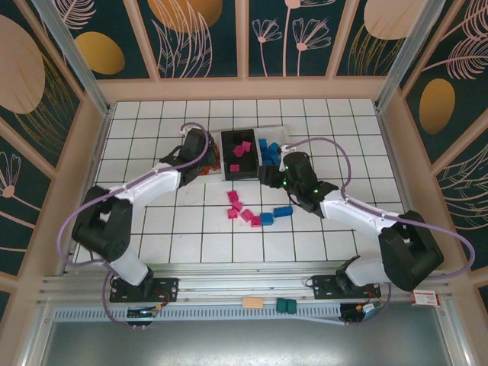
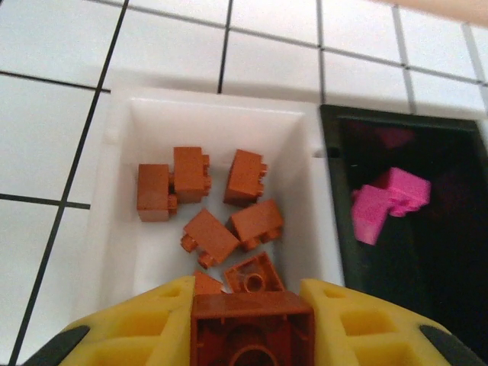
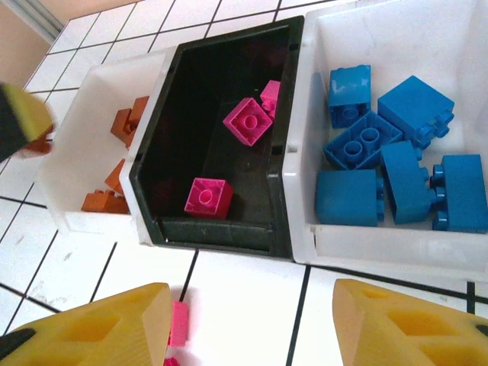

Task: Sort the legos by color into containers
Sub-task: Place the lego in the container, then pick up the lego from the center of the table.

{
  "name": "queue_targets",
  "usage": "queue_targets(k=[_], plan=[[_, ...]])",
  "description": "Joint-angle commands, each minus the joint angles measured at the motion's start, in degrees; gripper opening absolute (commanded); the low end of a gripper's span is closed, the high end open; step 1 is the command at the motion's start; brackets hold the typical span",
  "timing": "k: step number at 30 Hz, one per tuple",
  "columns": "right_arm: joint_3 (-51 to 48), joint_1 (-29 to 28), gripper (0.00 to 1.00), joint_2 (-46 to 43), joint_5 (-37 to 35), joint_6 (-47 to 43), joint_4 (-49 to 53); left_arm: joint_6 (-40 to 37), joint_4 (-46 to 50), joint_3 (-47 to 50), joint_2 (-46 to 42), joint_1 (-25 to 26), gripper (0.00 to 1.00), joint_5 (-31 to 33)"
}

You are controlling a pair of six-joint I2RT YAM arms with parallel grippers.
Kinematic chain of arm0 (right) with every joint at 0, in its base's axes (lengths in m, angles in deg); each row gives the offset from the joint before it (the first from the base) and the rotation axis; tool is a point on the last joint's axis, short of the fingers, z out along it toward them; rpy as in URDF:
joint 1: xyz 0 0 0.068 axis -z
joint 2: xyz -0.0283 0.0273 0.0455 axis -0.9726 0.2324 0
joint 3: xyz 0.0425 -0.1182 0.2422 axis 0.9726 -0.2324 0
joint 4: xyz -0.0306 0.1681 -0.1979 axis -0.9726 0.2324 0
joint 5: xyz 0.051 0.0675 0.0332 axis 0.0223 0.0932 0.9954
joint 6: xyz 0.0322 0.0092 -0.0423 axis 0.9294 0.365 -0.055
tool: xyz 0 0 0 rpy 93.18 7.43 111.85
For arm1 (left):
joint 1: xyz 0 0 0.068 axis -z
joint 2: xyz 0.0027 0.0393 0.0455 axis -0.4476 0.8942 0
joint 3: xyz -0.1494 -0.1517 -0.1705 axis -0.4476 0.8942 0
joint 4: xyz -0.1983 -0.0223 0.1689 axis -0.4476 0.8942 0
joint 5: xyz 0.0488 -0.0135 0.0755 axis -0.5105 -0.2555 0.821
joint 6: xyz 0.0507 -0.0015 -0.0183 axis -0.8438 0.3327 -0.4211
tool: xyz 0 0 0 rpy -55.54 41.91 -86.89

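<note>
My left gripper (image 2: 252, 299) is shut on a brown-orange lego (image 2: 252, 332), held over the left white container (image 2: 305, 175). Several brown-orange legos (image 2: 244, 175) lie inside that bin. The black container (image 2: 339, 229) beside it holds pink legos (image 2: 389, 202). My right gripper (image 3: 250, 297) stands open and empty above the tiles in front of the black container (image 3: 206, 232), with a pink lego (image 3: 178, 324) by its left finger. The right white container (image 3: 381, 252) holds several blue legos (image 3: 366, 145). Loose pink legos (image 1: 238, 207) and blue legos (image 1: 282, 211) lie on the table.
A tan block (image 1: 252, 303) and dark green blocks (image 1: 286, 306) rest on the rail at the near edge. Wooden walls (image 1: 91, 152) enclose the tiled table. The two arms flank the row of bins (image 1: 240, 152).
</note>
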Motion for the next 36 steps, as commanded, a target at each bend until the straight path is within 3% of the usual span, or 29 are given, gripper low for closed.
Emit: queue_targets(k=[1,4,11,17,23,30,36], plan=[[-2.6,-1.1,0.58,-3.4,2.3,-0.5,-0.8,-1.7,1.0,-4.5,5.5,-1.0,0.27,0.2],[-3.6,-2.5,0.59,-4.0,5.1,-1.0,-1.0,-1.9,2.4,-8.2,9.3,-2.5,0.3,0.2],[-0.6,-10.1,0.59,2.8,3.9,-0.9,-2.9,-2.8,3.7,-11.9,7.7,-3.0,0.61,0.1],[6.1,-12.6,0.57,13.8,0.8,2.2,-2.9,-0.9,0.2,-4.1,-6.1,-3.0,0.84,-5.1],[11.9,-12.8,0.55,22.3,0.2,3.2,-1.6,3.8,-3.6,11.2,-21.2,-2.6,0.97,-11.4],[18.3,-14.2,0.59,30.3,-3.4,2.5,3.1,8.1,-4.3,26.0,-34.6,-1.1,0.99,-12.4],[22.0,-14.8,0.58,35.0,-7.2,2.7,7.5,10.0,-3.8,32.8,-40.7,-1.0,0.99,-12.4]])
